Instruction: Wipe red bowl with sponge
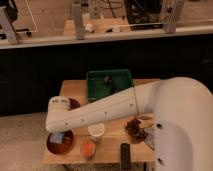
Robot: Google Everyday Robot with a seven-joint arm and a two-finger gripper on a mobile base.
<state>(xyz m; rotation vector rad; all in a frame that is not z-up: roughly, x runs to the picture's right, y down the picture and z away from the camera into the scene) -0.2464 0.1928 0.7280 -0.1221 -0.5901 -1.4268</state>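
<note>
The red bowl sits at the front left corner of the wooden table. The light blue sponge lies inside the bowl against its far side. My white arm reaches from the right across the table, and its end hangs straight over the bowl. My gripper points down at the sponge and is mostly hidden beneath the wrist. The sponge is right at its tip, touching the bowl's inner surface.
A white cup and a small orange round object stand just right of the bowl. A green bin is at the back. A dark remote and a brown cluster lie at the right. A dark round dish peeks out behind the arm.
</note>
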